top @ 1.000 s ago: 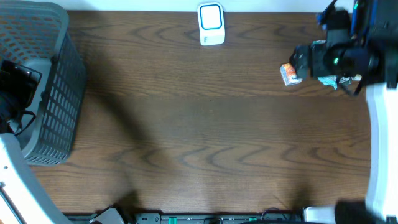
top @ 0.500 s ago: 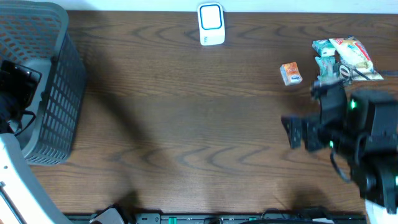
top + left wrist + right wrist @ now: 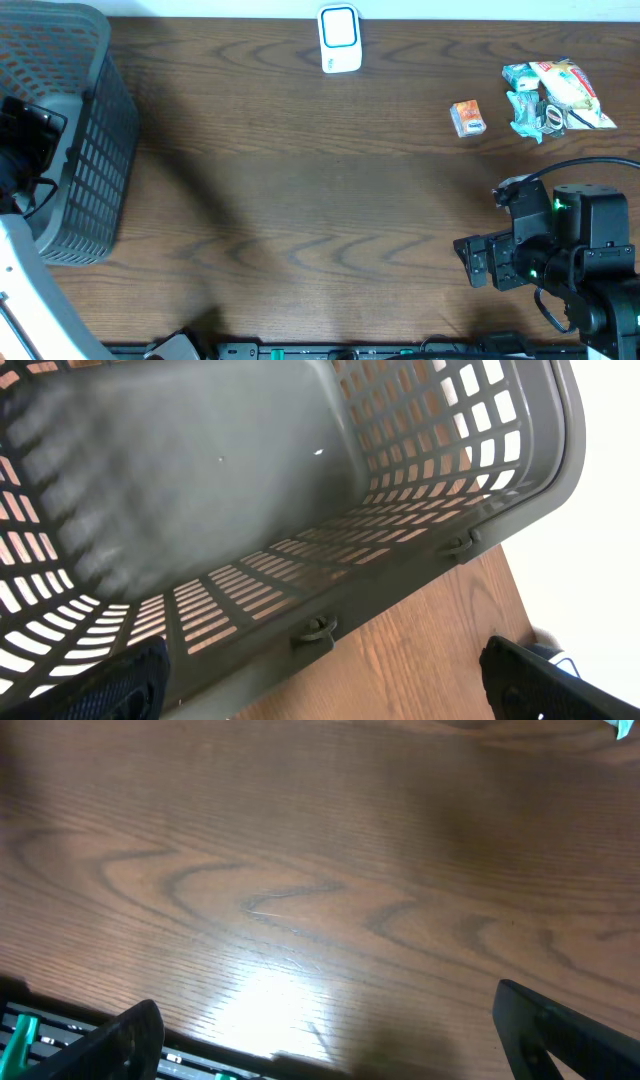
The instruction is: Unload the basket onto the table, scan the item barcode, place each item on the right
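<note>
While one basket [image 3: 100, 165] stands, one scanner [image 3: 340, 40], one box [image 3: 467, 118]

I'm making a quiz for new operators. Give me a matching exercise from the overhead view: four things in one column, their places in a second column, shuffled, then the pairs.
Things:
1. basket
2. scanner
3. orange box
4. packets

Places in the overhead view:
A. top right corner
B. left edge
C. top edge, middle
D. just left of the packets

Pairs: 1-B, 2-C, 3-D, 4-A
</note>
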Motion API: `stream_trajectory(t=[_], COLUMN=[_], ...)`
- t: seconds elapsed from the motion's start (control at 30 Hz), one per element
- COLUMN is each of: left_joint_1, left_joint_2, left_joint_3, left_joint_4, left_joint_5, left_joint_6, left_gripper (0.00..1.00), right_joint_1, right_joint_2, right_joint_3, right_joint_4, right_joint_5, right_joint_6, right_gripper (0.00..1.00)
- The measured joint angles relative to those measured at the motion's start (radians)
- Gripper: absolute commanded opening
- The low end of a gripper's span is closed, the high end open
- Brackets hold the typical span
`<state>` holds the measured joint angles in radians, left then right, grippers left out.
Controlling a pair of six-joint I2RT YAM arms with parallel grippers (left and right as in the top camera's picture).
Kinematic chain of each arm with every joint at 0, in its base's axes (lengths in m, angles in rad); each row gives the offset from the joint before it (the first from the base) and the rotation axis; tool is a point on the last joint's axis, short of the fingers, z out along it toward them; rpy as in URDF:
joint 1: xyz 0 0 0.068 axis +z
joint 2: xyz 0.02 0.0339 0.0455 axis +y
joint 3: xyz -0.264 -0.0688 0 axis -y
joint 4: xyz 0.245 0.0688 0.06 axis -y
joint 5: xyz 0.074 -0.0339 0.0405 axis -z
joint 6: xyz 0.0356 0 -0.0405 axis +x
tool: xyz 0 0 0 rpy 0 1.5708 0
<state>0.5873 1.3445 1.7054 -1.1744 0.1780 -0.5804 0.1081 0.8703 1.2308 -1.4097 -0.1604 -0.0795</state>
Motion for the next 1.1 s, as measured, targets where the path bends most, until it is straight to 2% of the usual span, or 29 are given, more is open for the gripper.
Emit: stream_trajectory(t=[0.73, 0.9, 1.1], left_joint_1=[0.0, 0.0, 0.0], left_joint_2=[0.0, 0.0, 0.0], left_joint_3=[0.0, 0.0, 0.0], left_joint_4=[0.0, 0.0, 0.0], left_joint_5=[0.0, 0.0, 0.0], left_joint_6=[0.0, 0.0, 0.0], left_gripper=[0.98, 0.97, 0.98], right_joint_1=[0.0, 0.0, -0.001], right_joint_2=[-0.012, -0.105, -0.307], right_joint_3=[-0.008, -0.053, -0.202], right_joint_4=[0.022, 0.114, 0.306], right_joint_5=[0.013, 0.026, 0.026], right_joint_6=[0.0, 0.0, -0.002], right_gripper=[0.99, 0.99, 0.99])
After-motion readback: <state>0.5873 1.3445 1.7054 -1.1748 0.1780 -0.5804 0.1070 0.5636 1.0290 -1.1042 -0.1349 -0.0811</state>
